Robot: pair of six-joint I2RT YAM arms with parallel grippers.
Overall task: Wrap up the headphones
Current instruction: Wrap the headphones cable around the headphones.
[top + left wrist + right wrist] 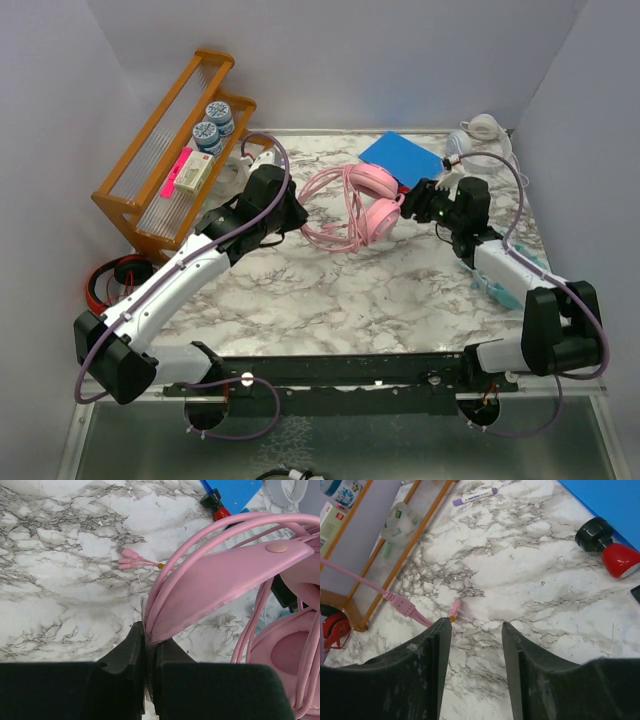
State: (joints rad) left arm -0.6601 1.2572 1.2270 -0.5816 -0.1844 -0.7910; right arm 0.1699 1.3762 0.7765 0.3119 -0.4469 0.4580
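The pink headphones [365,205] hang above mid-table with their pink cable [322,235] looped around them. My left gripper [300,216] is at their left side. In the left wrist view it [150,636] is shut on the end of the pink headband [225,585], with cable strands pinched in alongside. The cable's pink plugs [131,560] dangle above the marble. My right gripper [412,203] is beside the right ear cup. Its jaws [476,625] stand open over bare marble with nothing between them. A white pair [482,130] sits at the back right. A teal pair [500,290] lies under my right arm.
A wooden rack [170,150] with tins and a box stands at the back left. A red-and-black pair [110,280] lies on the floor beside it. A blue pad [400,158], a red-and-black knob [610,547] and a purple marker [475,496] lie behind the headphones.
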